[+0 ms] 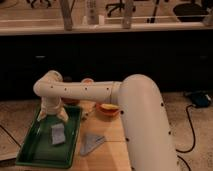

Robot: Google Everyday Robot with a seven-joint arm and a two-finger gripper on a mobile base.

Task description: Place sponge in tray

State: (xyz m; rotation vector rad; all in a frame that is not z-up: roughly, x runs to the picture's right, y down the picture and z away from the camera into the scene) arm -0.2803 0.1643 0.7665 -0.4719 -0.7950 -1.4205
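Observation:
The dark green tray (31,149) lies at the left of the wooden table. The small blue-grey sponge (58,134) lies flat inside it, right of its middle. My gripper (52,116) hangs over the tray's far end, just above and behind the sponge, apart from it. My white arm (100,91) reaches in from the right.
A flat grey triangular piece (91,143) lies on the table right of the tray. A small orange-red bowl (107,108) sits behind it under my arm. A dark counter wall runs behind the table. A black cable (192,130) lies on the floor at right.

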